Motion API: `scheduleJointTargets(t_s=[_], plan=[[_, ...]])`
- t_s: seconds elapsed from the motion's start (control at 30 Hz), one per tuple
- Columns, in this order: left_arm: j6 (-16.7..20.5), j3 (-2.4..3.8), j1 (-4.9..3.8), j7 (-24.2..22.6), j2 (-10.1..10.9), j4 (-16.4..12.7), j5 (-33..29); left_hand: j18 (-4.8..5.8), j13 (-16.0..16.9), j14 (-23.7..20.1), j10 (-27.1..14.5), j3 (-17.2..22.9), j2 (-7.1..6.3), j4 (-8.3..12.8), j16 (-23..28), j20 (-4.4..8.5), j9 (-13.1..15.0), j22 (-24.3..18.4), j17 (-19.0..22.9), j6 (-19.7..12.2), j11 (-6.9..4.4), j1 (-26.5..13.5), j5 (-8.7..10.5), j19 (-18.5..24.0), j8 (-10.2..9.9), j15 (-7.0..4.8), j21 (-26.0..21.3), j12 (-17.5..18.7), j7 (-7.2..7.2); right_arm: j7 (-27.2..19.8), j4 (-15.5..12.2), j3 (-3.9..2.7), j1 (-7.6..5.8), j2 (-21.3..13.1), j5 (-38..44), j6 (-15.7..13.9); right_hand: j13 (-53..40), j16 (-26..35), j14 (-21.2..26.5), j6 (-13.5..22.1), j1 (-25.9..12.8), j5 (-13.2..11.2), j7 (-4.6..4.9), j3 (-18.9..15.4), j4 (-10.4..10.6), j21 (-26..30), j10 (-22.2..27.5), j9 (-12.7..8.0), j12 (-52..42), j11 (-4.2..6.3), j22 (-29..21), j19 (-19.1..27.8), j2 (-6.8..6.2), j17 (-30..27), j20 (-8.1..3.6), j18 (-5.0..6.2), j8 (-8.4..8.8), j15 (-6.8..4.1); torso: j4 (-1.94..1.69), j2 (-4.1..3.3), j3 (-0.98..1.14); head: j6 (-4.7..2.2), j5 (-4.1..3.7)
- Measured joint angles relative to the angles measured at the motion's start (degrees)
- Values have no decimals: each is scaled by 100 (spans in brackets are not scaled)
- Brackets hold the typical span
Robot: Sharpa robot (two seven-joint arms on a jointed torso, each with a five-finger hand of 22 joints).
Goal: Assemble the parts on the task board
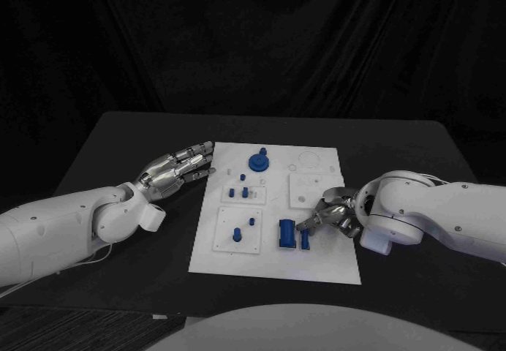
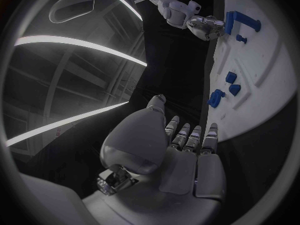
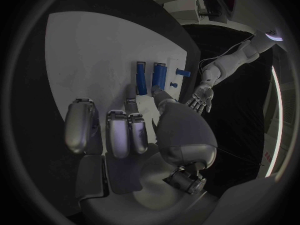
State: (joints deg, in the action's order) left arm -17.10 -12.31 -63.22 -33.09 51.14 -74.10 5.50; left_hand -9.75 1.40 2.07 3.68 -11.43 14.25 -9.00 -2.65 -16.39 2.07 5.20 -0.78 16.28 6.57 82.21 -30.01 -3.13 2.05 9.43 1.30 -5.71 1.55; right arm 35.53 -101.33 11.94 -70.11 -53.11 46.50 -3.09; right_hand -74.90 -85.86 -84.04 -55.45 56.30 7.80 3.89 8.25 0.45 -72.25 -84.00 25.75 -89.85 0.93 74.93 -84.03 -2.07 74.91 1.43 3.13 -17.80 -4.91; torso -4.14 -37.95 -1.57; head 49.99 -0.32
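Right hand point(image 1: 332, 217) is reaching with fingers nearly closed onto the board point(image 1: 327, 270), fingertips touching a slim blue bar point(image 1: 306, 239) beside a thicker block point(image 1: 286, 234); whether it is gripping, I cannot tell. Left hand point(image 1: 174, 170) is hovering open off the board's edge. Several parts are standing seated, so assembly looks partway done.
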Motion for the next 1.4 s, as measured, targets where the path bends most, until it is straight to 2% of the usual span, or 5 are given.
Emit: scheduleJointTargets(t_s=[0.13, 0.33, 0.47, 0.7, 1.4], plan=[[-2, 0, 1, 0, 9, -4, 0, 0, 0, 0, 0, 0, 0, 0, 0, 0, 0, 0, 0, 0, 0, 0, 0, 0, 0, 0, 0, 0, 0, -8, -77, 0, 0, -83, 84, -18, 0, 0, 19, 76, -213, -410, -2, -245, 245, 23, 0, 8, 0, 0, 0, 0, -70, 0, 0, 0, 0, 23, 0, 0, 0, 0, 13], [-2, 0, 2, -2, 21, -6, 0, 0, 0, 0, 0, 0, 0, 0, 0, 0, -1, 0, 0, 0, 0, 0, 0, 0, 0, 0, 0, 0, 0, -147, -271, 6, -83, -396, 213, -272, 0, -15, 4, 174, -733, -329, 10, -933, 1067, -61, 0, 80, 0, 0, -1, 21, 90, 0, 21, 0, -39, 38, -1, 7, 0, 0, 13], [-1, 0, 2, -5, 25, -5, 0, 0, 0, 0, 0, 0, 0, 0, 0, 0, -1, 0, 0, 0, 0, 0, 0, 0, 0, 0, 0, 0, 0, -457, -401, -4, -202, -567, 249, -624, 0, -118, 4, 215, -1174, -239, 34, -1291, 1600, -286, 0, 52, 0, -40, -1, 1, 530, 0, 42, -1, -39, 38, -1, 12, 0, 0, 7], [0, 0, 2, -6, 16, -1, 0, 0, 0, 0, 0, 0, 0, 0, 0, 0, -1, 0, 0, 0, 0, 0, 0, 0, 0, 0, 0, 0, 0, -1144, -501, -2, -250, -705, 178, -1108, 0, -156, 0, 213, -1755, -475, 36, -1954, 1633, -453, 0, -266, 0, -81, -1, 0, 1036, 0, 83, 0, 174, 83, 0, 9, 0, 0, -6], [0, 0, 5, -11, 20, -8, 0, 0, 0, 0, 0, 0, 0, 0, 0, 0, -1, 0, 0, 0, 0, 0, 0, 0, 0, 0, 0, 0, 0, -1441, -397, 2, 19, -559, 9, -767, -4, -183, 4, 34, -1769, -475, 121, -2803, 1628, -646, 0, -806, 0, -122, -2, 0, 1295, 0, 124, 0, 616, 118, 0, -1, 0, 0, -4]])
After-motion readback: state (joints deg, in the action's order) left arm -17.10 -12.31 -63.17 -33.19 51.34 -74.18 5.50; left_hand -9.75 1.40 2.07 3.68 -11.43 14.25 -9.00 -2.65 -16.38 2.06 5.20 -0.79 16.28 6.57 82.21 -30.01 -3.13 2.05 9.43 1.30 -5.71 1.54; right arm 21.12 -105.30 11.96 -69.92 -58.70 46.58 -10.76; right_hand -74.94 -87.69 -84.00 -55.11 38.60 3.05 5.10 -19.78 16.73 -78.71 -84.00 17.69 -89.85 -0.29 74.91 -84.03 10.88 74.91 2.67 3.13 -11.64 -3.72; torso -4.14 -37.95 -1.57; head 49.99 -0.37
